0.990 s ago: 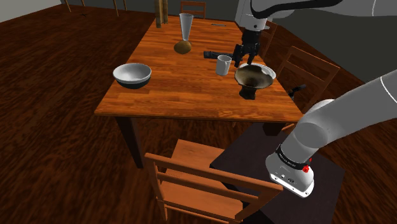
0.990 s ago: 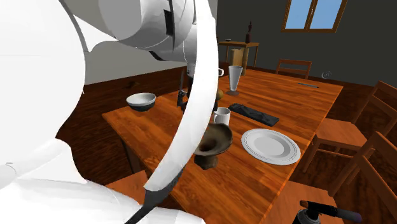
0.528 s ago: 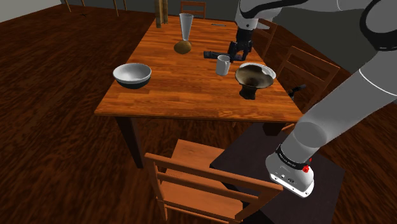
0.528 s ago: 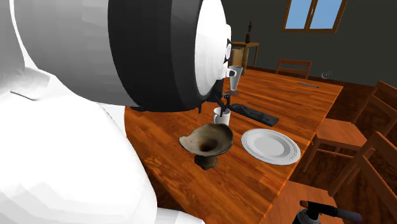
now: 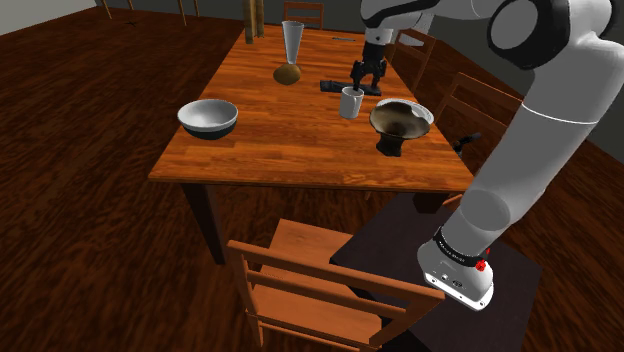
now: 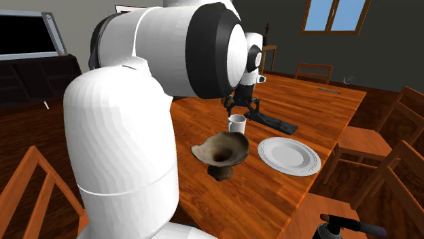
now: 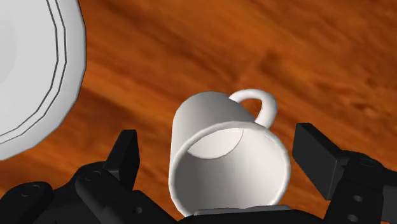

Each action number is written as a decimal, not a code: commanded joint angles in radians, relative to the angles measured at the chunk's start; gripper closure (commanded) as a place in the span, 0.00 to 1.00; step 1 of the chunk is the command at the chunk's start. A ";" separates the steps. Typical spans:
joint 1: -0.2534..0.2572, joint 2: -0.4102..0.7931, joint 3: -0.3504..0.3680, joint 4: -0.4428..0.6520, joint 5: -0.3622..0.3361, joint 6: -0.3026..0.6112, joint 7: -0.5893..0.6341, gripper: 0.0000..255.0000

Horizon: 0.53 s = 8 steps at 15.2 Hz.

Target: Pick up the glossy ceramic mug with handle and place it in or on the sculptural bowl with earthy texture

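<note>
A glossy white mug (image 5: 351, 102) with a handle stands upright on the wooden table (image 5: 270, 140). Just beside it, toward the shoulder view's right, is the brown rough-textured pedestal bowl (image 5: 398, 124). My black gripper (image 5: 365, 78) hangs just above the mug, open. In the wrist view the mug (image 7: 210, 121) lies between the two fingers (image 7: 125, 154), which stand wide apart and do not touch it; its handle points away from the hand. From the second exterior view the gripper (image 6: 242, 105) sits over the mug (image 6: 236, 123), with the bowl (image 6: 221, 153) nearer the camera.
A white plate (image 6: 289, 155) lies beside the brown bowl. A flat black object (image 6: 272, 122) lies just behind the mug. A grey bowl (image 5: 208, 117) and a tall glass (image 5: 292, 42) stand further off. Wooden chairs (image 5: 310, 290) ring the table.
The gripper has swung from over the brown bowl toward the shoulder view's left and now hangs over the mug. It stayed open. The mug and bowl have not moved.
</note>
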 commanded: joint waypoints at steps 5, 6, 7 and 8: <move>-0.036 0.157 -0.011 0.159 0.043 -0.003 -0.043 0.00; -0.036 0.159 -0.011 0.147 0.044 0.010 -0.044 0.00; -0.035 0.160 -0.010 0.136 0.045 0.023 -0.044 0.00; -0.035 0.162 -0.010 0.125 0.046 0.035 -0.045 0.00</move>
